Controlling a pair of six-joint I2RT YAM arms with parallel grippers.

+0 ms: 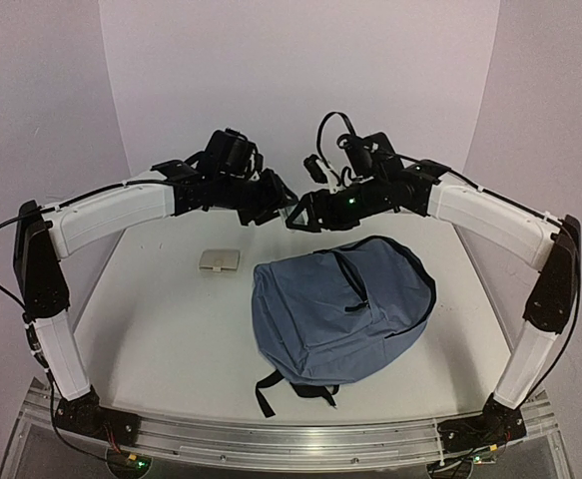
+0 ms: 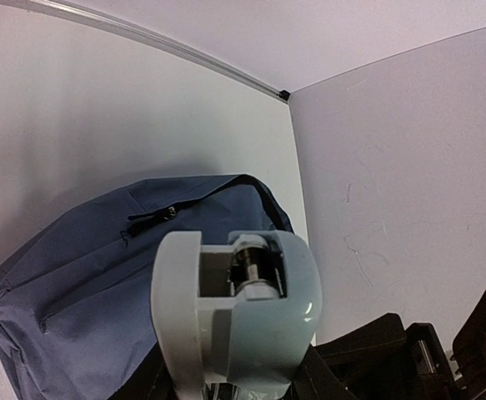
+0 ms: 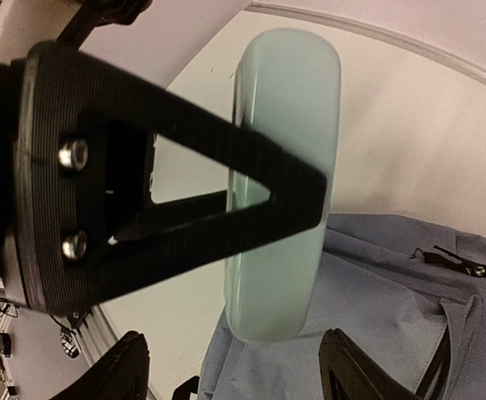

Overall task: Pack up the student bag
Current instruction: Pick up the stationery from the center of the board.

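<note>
- Two grippers are hovering tip to tip in the top view: left gripper (image 1: 274, 207) and right gripper (image 1: 305, 215), above the far end of the student bag (image 1: 340, 309). The bag is lying flat centre-right on the table (image 1: 171, 329), and a small beige item (image 1: 219, 259) is sitting apart on its left.
- Left wrist: the left gripper is apparently clamping a pale-green oblong object (image 2: 234, 333), with the bag below.
- Right wrist: its fingers (image 3: 351, 367) are standing wide apart around the object's end.
- Risk: if the left is releasing before the right is gripping, the object is dropping. Can't tell whether the main zip is open.
</note>
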